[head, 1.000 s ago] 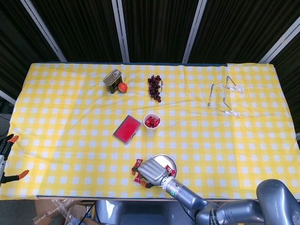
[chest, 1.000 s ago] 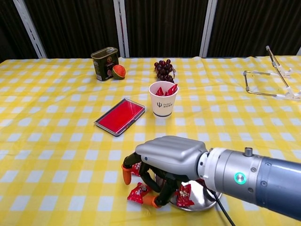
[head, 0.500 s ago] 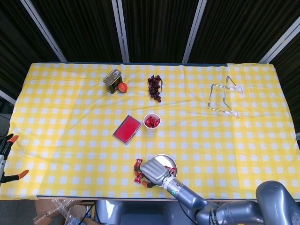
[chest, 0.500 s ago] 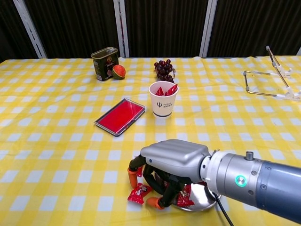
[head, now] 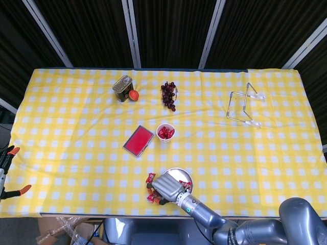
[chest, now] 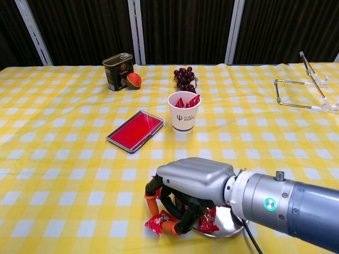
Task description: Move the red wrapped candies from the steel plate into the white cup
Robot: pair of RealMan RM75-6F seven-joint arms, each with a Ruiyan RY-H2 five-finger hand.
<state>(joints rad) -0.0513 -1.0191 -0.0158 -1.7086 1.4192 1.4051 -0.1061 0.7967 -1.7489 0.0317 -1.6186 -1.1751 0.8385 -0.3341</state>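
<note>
right hand (chest: 185, 188): seen at bottom centre of both views, palm down, fingers (chest: 152, 197) curled down over the left rim of the steel plate; a red wrapped candy (chest: 157, 222) is touched by the orange fingertips at the lower left of the hand, but whether it is actually gripped cannot be told (the contact is hidden under the palm)
left hand: seen at the far left edge of head view, open; not seen in chest view
steel plate (chest: 229, 221): at bottom centre of chest view, mostly covered by the right hand; only the right part of the rim is shown
candies at plate: one red candy (chest: 208, 220) is seen under the hand on the plate; in head view two candies (head: 150, 178) are seen on the cloth just left of the plate, off the rim
white cup (chest: 183, 114): upright at centre of chest view, well above the plate in frame; red candies (chest: 187, 101) are visible inside at the top
red tin (chest: 134, 130): flat, just left of the cup
green can (chest: 117, 71): upper left of chest view, with an orange-red fruit (chest: 133, 80) touching its right side
grapes (chest: 185, 78): dark bunch, above the cup in frame
wire rack (chest: 306, 89): upper right of frame
table (chest: 63, 159): covered in yellow-white check cloth
</note>
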